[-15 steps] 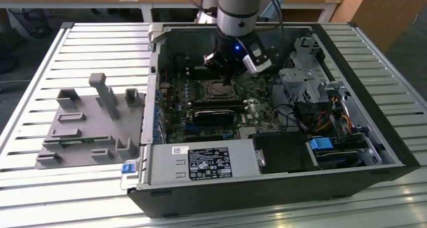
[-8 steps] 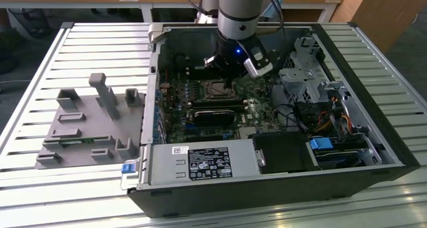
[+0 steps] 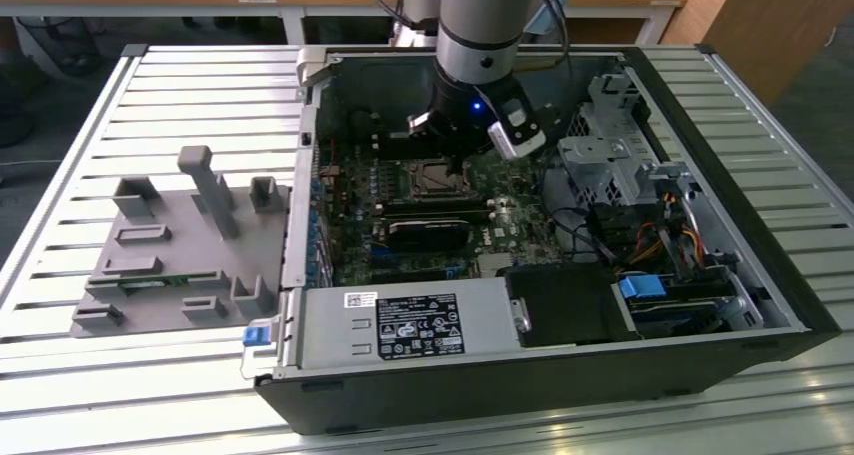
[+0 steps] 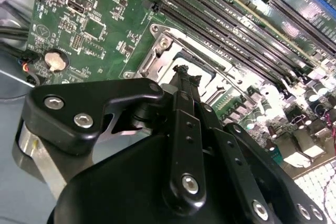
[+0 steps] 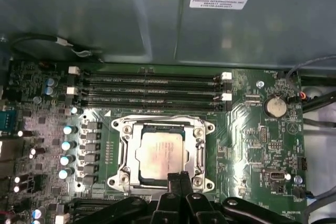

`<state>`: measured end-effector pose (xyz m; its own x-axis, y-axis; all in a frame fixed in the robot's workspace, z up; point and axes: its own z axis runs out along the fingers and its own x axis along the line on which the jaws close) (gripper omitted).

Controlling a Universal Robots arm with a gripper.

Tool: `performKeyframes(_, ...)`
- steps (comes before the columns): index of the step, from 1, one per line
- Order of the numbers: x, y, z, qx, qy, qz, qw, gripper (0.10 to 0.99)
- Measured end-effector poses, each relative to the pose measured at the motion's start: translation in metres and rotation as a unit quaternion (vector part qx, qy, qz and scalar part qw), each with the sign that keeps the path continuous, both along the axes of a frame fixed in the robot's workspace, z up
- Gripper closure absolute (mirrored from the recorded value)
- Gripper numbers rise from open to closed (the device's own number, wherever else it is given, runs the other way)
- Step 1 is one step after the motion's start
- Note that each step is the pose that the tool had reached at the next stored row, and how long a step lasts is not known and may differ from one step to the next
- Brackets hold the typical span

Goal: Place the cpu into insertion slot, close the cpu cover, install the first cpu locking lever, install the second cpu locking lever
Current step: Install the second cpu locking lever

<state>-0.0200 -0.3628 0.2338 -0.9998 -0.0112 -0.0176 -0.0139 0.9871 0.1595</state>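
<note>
Gripper (image 5: 178, 178), jaws together and empty, sits at the socket (image 5: 122, 153) edge; chip (image 5: 160, 153) seated, cover (image 5: 198, 142) down. Lever stage judged current; fine alignment needed.

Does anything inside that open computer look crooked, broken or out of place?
Nothing stands out. In the first wrist view the cpu sits square in the insertion slot, with the cpu cover lying flat around it. The gripper is at the socket's edge. The memory slots look straight and undamaged.

Cpu (image 5: 160, 153) seated under closed cpu cover (image 5: 198, 145)
</note>
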Motion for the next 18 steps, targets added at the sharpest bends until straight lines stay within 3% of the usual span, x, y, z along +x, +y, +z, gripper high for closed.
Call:
performKeyframes(13,-0.0006,-0.0176,-0.0005,0.0009,0.0001,0.000,1.0000,0.980)
performKeyframes(18,-0.0141,-0.0187,-0.0012,0.0009,0.0000,0.001,1.0000,0.980)
